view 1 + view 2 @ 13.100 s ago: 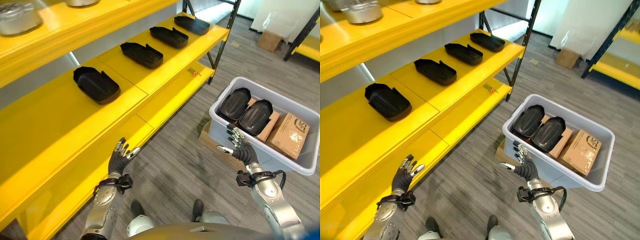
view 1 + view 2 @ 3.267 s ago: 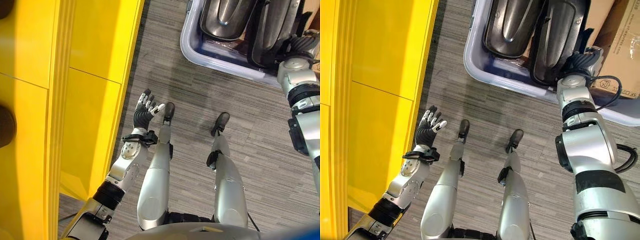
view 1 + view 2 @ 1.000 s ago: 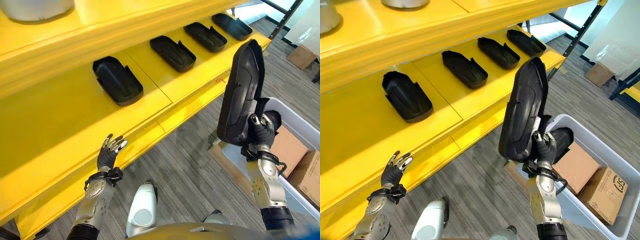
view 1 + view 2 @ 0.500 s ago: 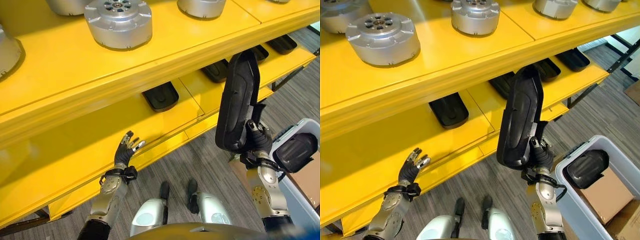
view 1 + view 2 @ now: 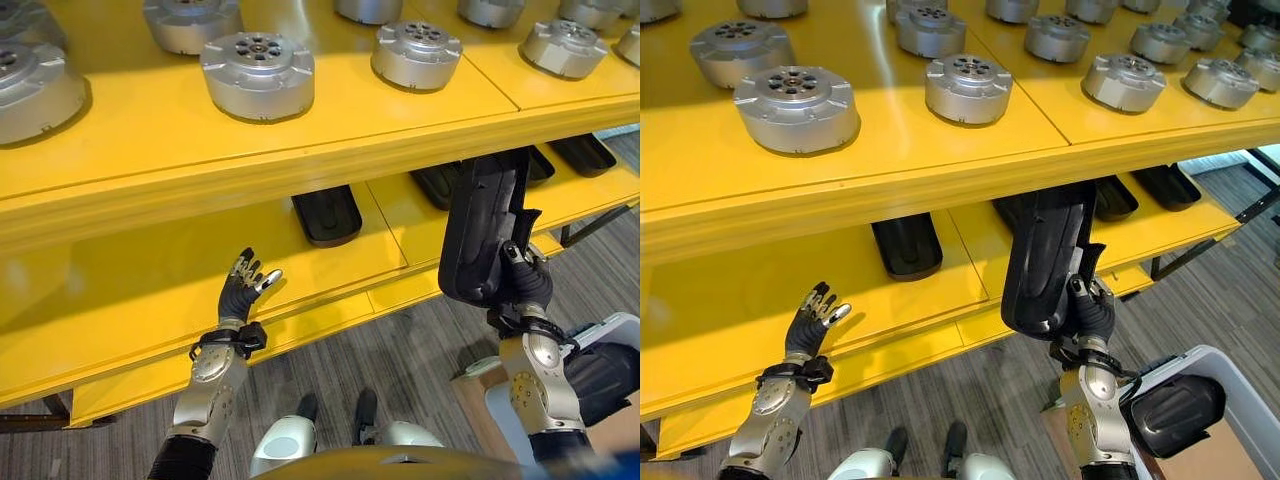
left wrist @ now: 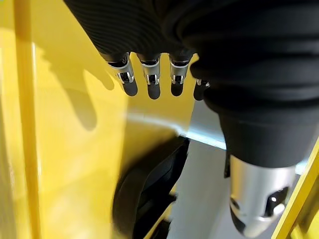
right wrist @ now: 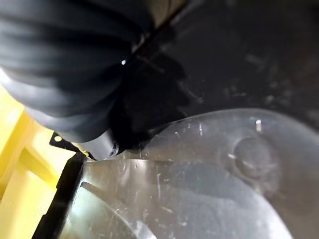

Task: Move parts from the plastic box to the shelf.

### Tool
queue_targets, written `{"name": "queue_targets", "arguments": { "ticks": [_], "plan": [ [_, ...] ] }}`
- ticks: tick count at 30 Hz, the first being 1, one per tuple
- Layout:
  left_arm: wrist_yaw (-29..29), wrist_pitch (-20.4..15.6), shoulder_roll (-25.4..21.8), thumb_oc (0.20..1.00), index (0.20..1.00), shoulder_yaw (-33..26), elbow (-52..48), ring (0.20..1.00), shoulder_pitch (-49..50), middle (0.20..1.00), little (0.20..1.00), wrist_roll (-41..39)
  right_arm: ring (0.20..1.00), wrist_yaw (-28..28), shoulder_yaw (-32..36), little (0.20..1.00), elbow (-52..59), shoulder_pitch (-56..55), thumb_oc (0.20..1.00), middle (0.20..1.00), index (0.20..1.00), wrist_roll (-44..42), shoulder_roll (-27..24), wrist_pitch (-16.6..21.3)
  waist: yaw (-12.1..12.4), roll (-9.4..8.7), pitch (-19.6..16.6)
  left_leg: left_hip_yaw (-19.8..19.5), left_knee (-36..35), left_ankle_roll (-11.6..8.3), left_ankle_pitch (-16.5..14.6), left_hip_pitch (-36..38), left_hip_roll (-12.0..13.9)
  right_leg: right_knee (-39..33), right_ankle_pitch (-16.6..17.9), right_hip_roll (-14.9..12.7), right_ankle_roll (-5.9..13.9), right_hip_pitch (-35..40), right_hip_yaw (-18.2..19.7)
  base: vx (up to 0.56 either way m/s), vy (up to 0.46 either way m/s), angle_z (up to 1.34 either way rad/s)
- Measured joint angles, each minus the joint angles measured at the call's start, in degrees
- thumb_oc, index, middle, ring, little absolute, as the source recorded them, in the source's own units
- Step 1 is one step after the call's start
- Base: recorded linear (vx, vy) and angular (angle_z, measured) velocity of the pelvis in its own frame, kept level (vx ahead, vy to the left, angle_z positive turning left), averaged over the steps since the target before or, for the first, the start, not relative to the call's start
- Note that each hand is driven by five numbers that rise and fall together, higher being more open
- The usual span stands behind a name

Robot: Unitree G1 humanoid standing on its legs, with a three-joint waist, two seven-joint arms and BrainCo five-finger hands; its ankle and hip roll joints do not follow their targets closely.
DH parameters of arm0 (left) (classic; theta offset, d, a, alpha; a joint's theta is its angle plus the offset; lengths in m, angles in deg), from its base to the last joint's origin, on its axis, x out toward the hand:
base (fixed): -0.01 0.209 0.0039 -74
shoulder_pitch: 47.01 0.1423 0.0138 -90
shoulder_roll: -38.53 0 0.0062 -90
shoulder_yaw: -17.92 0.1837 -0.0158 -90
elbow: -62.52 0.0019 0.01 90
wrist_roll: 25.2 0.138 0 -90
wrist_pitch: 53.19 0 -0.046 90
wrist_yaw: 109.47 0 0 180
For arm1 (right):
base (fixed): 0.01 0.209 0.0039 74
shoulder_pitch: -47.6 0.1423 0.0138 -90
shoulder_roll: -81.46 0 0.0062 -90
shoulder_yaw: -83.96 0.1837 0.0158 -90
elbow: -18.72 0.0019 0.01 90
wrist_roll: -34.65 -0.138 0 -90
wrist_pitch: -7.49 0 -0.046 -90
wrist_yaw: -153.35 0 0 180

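black part (image 5: 482,232) raised higher, right hand (image 5: 527,285) gripping

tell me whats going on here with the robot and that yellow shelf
The robot's right hand is holding a long black part upright in front of the yellow shelf. Similar black parts already lie on the lower level, and round metal discs sit on the level above. Its left hand is open and empty near the shelf's edge. Another black part lies in the plastic box at lower right.
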Motion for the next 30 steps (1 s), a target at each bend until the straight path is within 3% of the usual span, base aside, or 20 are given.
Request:
{"name": "queue_targets", "arguments": {
  "ticks": [3, 4, 5, 6, 7, 10, 11, 12, 13, 14, 15, 16, 17, 18, 19, 21, 23, 26, 30],
  "plan": [
    [0.3, -0.01, 0.5, 1.0, 1.0, 0.43, 0.13, 1.0, -0.28, 1.0, 1.0, -0.39, 0.2, -0.05, 0.35, 0.2, -0.45, 1.6, 0.2, 0.2, 0.2, 0.01, -2.39, 0.03, 0.92, 1.87, 1.0, 2.15, 4.45, -1.72, -1.32, -2.93, -0.17, -0.01, -0.5, -0.4, -0.39, 0.65, -3.18, -0.14, -0.016, 0.56],
    [0.26, 0.0, 1.17, 1.0, 1.0, 0.19, 0.66, 1.0, -0.48, 1.0, 1.0, -0.94, 0.2, -0.06, 0.36, 0.2, -0.49, 2.69, 0.2, 0.2, 0.2, 0.0, -3.56, 0.02, 1.82, 2.98, 1.79, 3.93, 4.82, -2.97, -2.53, -3.31, 0.61, 0.12, -0.23, -0.96, -1.71, 0.64, -3.68, -0.09, 0.018, 0.35],
    [0.25, 0.02, 1.06, 1.0, 1.0, 0.06, 0.87, 1.0, -0.54, 1.0, 1.0, -1.85, 0.2, -0.03, 0.12, 0.2, -0.41, 3.43, 0.2, 0.2, 0.2, 0.02, -3.49, 0.01, 1.91, 3.09, 1.99, 9.01, 6.55, -2.41, -3.72, -4.0, 2.66, 0.24, 0.16, -1.85, -3.08, 0.48, -4.42, -0.06, 0.028, 0.27],
    [0.27, 0.02, 0.88, 1.0, 1.0, 0.07, 0.98, 1.0, -0.81, 1.0, 1.0, -2.38, 0.2, 0.01, -0.35, 0.2, -0.42, 3.92, 0.2, 0.2, 0.2, -0.03, -3.2, 0.01, 1.8, 2.85, 2.49, 12.68, 10.3, -1.5, -4.48, -4.93, 4.76, 0.48, -0.24, -2.65, -3.09, 0.41, -4.75, -0.02, 0.033, 0.2],
    [0.3, 0.01, 0.96, 1.0, 1.0, 0.2, 0.96, 1.0, -0.73, 1.0, 1.0, -2.41, 0.2, -0.01, -0.66, 0.2, -0.34, 3.94, 0.2, 0.2, 0.2, -0.04, -2.96, 0.02, 1.72, 2.74, 2.55, 12.63, 11.41, -1.81, -4.79, -4.48, 5.83, 1.02, -0.68, -3.39, -2.67, 0.33, -4.75, -0.03, 0.071, 0.24],
    [0.32, 0.07, 1.25, 1.0, 1.0, 0.52, 1.09, 1.0, -2.42, 1.0, 1.0, -2.43, 0.2, -0.1, 0.09, 0.2, -0.04, 3.12, 0.2, 0.2, 0.2, -0.16, -2.92, 0.01, -1.76, 2.59, 2.78, 11.06, 13.23, -4.53, -5.43, -1.72, 15.34, 1.77, 0.04, -6.34, -2.2, 0.53, -6.92, -0.02, 0.223, 0.46],
    [0.28, 0.22, 1.63, 1.0, 1.0, 1.51, 2.15, 1.0, -5.99, 1.0, 1.0, -2.45, 0.2, 0.11, 2.69, 0.2, 0.04, 1.64, 0.2, 0.2, 0.2, -0.16, -3.02, 0.06, -3.06, 4.36, 2.16, 11.97, 9.91, -7.91, -4.19, -1.42, 23.84, 2.64, 0.07, -6.67, -0.48, -0.11, -9.75, -0.01, 0.21, 0.81],
    [0.26, 0.08, 2.11, 1.0, 1.0, 1.64, 1.9, 1.0, -6.99, 1.0, 1.0, -2.46, 0.2, 0.92, 3.81, 0.2, 0.02, 1.29, 0.2, 0.2, 0.2, -0.22, -3.06, 0.03, -4.63, 5.17, 2.19, 13.87, 3.87, -8.91, -2.63, -0.27, 28.98, 3.94, -0.5, -7.28, 0.47, -0.95, -10.2, -0.01, 0.252, 0.84],
    [0.25, 0.13, 2.14, 1.0, 1.0, 2.5, 2.15, 1.0, -7.67, 1.0, 1.0, -2.47, 0.2, 1.33, 4.74, 0.2, 0.02, 0.85, 0.2, 0.2, 0.2, -0.26, -3.11, 0.05, -5.31, 5.68, 2.37, 13.99, -0.35, -9.8, -1.23, 0.7, 30.83, 4.53, -0.7, -7.75, 0.8, -1.42, -9.4, 0.0, 0.153, 0.62],
    [0.39, 0.33, 2.42, 1.0, 1.0, 3.9, 2.33, 1.0, -8.87, 1.0, 1.0, -2.46, 0.2, 1.83, 6.37, 0.2, 0.04, 0.06, 0.2, 0.2, 0.2, -0.27, -3.26, 0.05, -5.59, 6.17, 2.37, 16.93, -4.91, -10.48, -0.02, 1.97, 31.83, 4.5, -0.27, -9.49, 2.2, -1.31, -9.83, 0.04, 0.232, 0.56],
    [0.4, 0.5, 3.32, 1.0, 1.0, 4.86, 2.45, 1.0, -9.43, 1.0, 1.0, -2.46, 0.2, 2.42, 7.65, 0.2, 0.06, -0.72, 0.2, 0.2, 0.2, -0.32, -4.07, 0.04, -5.84, 7.35, 1.86, 20.05, -7.14, -9.26, 0.76, 2.7, 31.41, 3.74, 1.18, -10.43, 4.66, -0.76, -10.71, 0.04, 0.132, 0.57],
    [0.3, 0.49, 4.29, 1.0, 1.0, 5.13, 1.82, 1.0, -8.57, 1.0, 1.0, -2.5, 0.2, 2.68, 8.06, 0.2, -0.21, -0.87, 0.2, 0.2, 0.2, -0.31, -6.14, 0.07, -6.52, 9.89, 1.4, 19.59, -8.76, -11.17, 6.05, 2.9, 31.1, 2.81, 2.47, -10.72, 6.53, 0.04, -10.35, 0.08, 0.205, 0.34],
    [0.42, 0.56, 3.21, 1.0, 1.0, 4.8, 2.33, 1.0, -7.83, 1.0, 1.0, -2.51, 0.2, 2.72, 7.48, 0.2, -0.62, -1.43, 0.2, 0.2, 0.2, -0.27, -3.94, 0.02, -5.33, 7.6, 1.3, 19.84, -8.54, -13.93, 7.1, 3.98, 28.79, 1.42, 3.31, -13.2, 7.85, 1.26, -8.9, 0.07, 0.138, 0.21],
    [0.25, 0.7, 1.69, 1.0, 1.0, 4.31, 2.48, 1.0, -6.08, 1.0, 1.0, -2.88, 0.2, 2.75, 5.18, 0.2, -0.55, -2.89, 0.2, 0.2, 0.2, -0.3, -2.3, -0.09, -4.59, 6.99, 0.31, 19.95, -9.36, -13.96, 6.51, 3.92, 26.96, 1.57, 1.76, -13.69, 6.9, 1.21, -8.81, 0.13, 0.259, 0.31],
    [0.32, 0.87, -1.22, 1.0, 1.0, 2.33, 2.02, 1.0, -3.91, 1.0, 1.0, -2.87, 0.2, 2.13, 2.75, 0.2, 0.01, -4.38, 0.2, 0.2, 0.2, -0.23, -0.42, -0.1, -3.81, 5.05, -0.66, 18.75, -10.29, -13.28, 7.41, 4.11, 25.33, 1.71, 1.58, -12.57, 5.79, 2.37, -7.52, 0.11, 0.272, 0.51],
    [0.33, 0.96, -3.13, 1.0, 1.0, 0.11, 0.88, 1.0, -0.87, 1.0, 1.0, -2.87, 0.2, 1.25, 1.32, 0.2, 0.04, -4.75, 0.2, 0.2, 0.2, -0.04, 1.48, -0.09, -1.99, 3.29, -2.03, 18.51, -11.06, -13.23, 7.36, 4.88, 23.85, 1.98, 1.91, -14.03, 6.02, 3.2, -7.62, 0.08, 0.242, 0.36],
    [0.27, 0.96, -3.69, 1.0, 1.0, -1.23, 0.9, 1.0, -0.21, 1.0, 1.0, -2.91, 0.2, 1.24, 1.31, 0.2, 0.07, -4.5, 0.2, 0.2, 0.2, -0.08, 2.6, -0.08, -0.1, 2.7, -2.35, 17.7, -11.07, -13.3, 7.27, 5.31, 23.06, 2.64, 2.58, -14.82, 6.67, 4.2, -8.65, 0.05, 0.178, 0.26],
    [0.32, 0.99, -3.16, 1.0, 1.0, -0.93, 0.84, 1.0, 0.55, 1.0, 1.0, -2.95, 0.2, 0.99, 1.14, 0.2, 0.01, -3.49, 0.2, 0.2, 0.2, -0.04, 2.84, -0.17, 0.12, 2.89, -2.28, 16.91, -10.89, -12.76, 6.91, 5.24, 21.56, 3.27, 2.92, -16.24, 7.2, 4.7, -9.73, 0.05, 0.169, 0.18],
    [0.42, 0.99, -3.06, 1.0, 1.0, -0.82, 0.64, 1.0, 0.18, 1.0, 1.0, -2.9, 0.2, 0.77, 0.15, 0.2, 0.01, -2.6, 0.2, 0.2, 0.2, -0.08, 2.83, -0.22, -0.4, 0.78, -1.93, 17.38, -7.42, -12.11, 4.67, 3.48, 18.84, 3.23, 2.85, -19.25, 7.21, 4.16, -10.49, 0.06, 0.199, -0.06]
  ]
}}
